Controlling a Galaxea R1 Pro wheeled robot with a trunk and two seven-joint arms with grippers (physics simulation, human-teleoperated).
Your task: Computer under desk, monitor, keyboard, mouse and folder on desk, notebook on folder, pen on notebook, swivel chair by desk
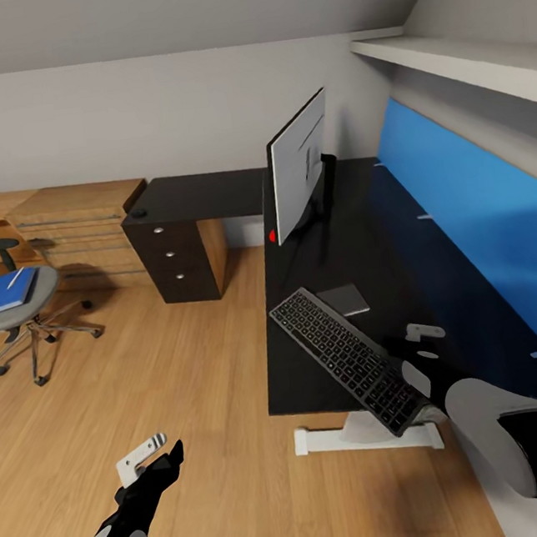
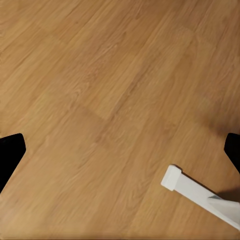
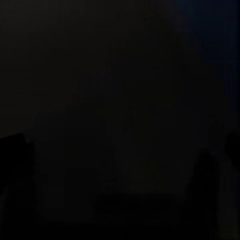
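The keyboard (image 1: 347, 358) lay slantwise on the black tabletop (image 1: 333, 244), its near end past the front edge, beside the notebook (image 1: 345, 299). The monitor (image 1: 298, 164) stood behind. The blue folder (image 1: 4, 292) rested on the swivel chair (image 1: 13, 312).

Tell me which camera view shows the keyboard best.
The head view: the keyboard lies partly on the desk, angled, its near end past the desk's front edge. The left wrist view looks down at wood floor instead; the right wrist view is too dark to tell.
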